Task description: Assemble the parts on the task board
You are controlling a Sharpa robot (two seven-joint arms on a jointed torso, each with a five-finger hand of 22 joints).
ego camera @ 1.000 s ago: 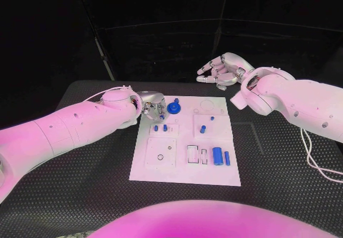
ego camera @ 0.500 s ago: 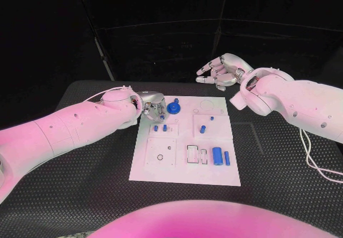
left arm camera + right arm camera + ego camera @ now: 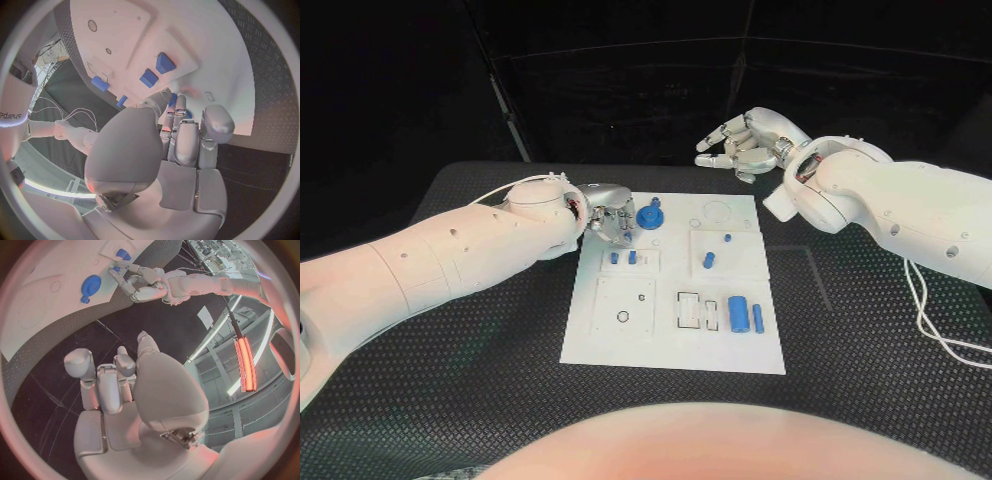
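I am looking down at the surface [image 3: 473, 380], a black mat with a raised diamond tread lying under everything. Two smooth white arms are reaching over it, one from each side. In the middle the task board [image 3: 661, 345] is lying flat, a matte white rectangular plate marked with thin outlined squares and circles.

My left hand [image 3: 609, 222], silver and glossy, is hovering at the board's far left corner with its fingers curled downward close to the plate. From the head camera and the left wrist camera I cannot tell whether it is pinching anything. My right hand [image 3: 750, 142] is hanging in the air beyond the far edge of the board, well apart from it, fingers loosely curled and grasping nothing.

I am counting eight blue parts on the board. The biggest is a round gear-like disc [image 3: 651, 217] with a small separate blue part beside its far edge, sitting at the far side just beside my left hand. Next is a thick cylinder [image 3: 737, 314] lying near the right edge, with a slimmer rod [image 3: 759, 319] lying just to its right. A short peg [image 3: 710, 261] is sitting in the middle right square, a tiny pin [image 3: 727, 238] beyond it. Two small pegs [image 3: 632, 257] are standing in the square near my left hand.
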